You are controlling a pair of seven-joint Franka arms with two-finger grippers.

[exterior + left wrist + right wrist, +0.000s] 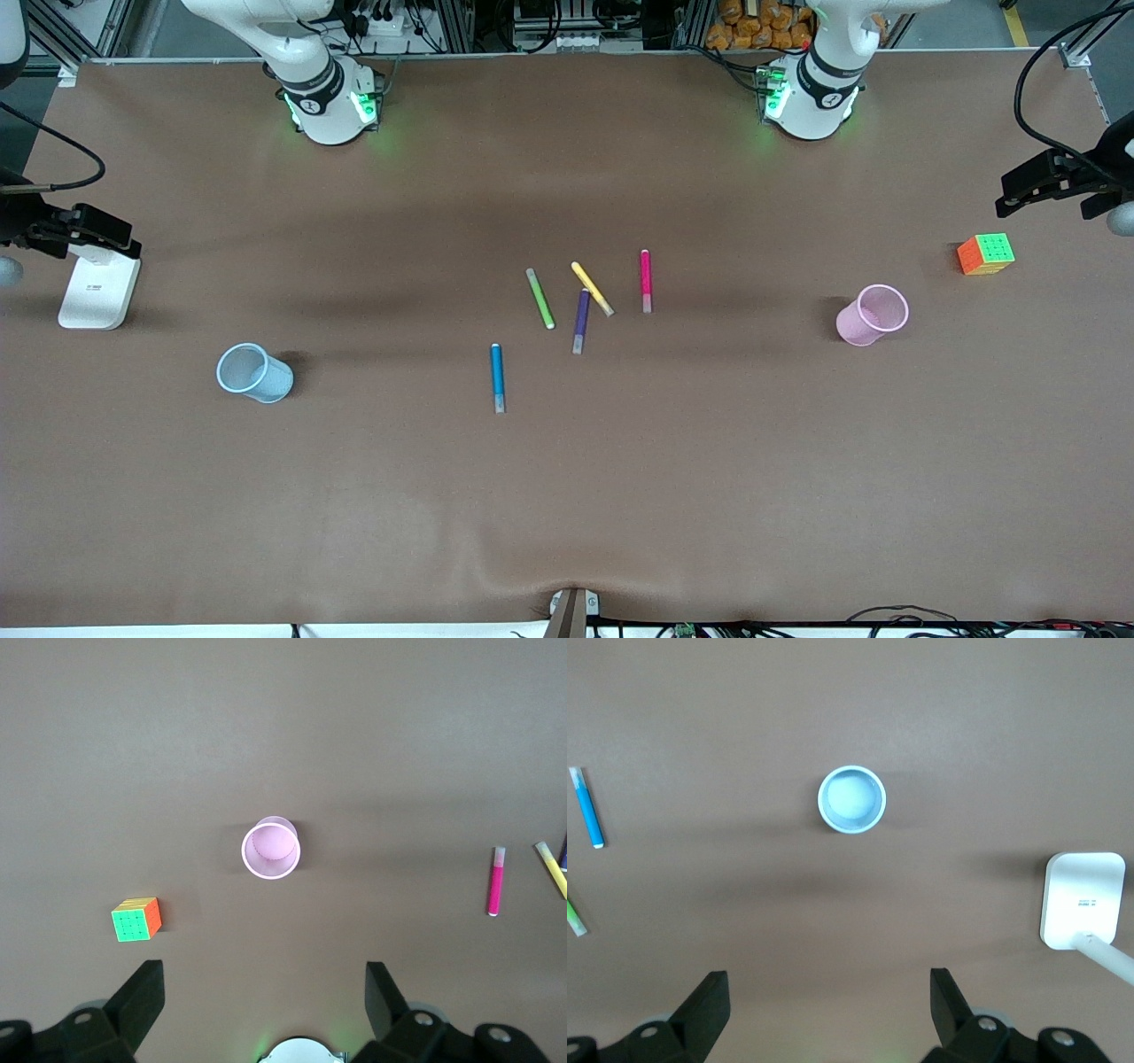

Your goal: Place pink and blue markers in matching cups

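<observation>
The pink marker (pixel 646 280) lies mid-table, and also shows in the left wrist view (pixel 495 881). The blue marker (pixel 498 377) lies nearer the front camera, and shows in the right wrist view (pixel 588 819). The pale pink cup (pixel 855 326) stands upright toward the left arm's end (pixel 257 864). The pale blue cup (pixel 275 381) stands upright toward the right arm's end (pixel 825 806). Both cups look empty. My left gripper (pixel 263 979) is open, high over the table by the pink cup. My right gripper (pixel 828 983) is open, high over the table by the blue cup.
Green (pixel 540 299), yellow (pixel 593 289) and purple (pixel 581 321) markers lie close together between the pink and blue ones. A colour cube (pixel 985 253) sits near the pink cup. A white stand (pixel 99 288) sits near the blue cup.
</observation>
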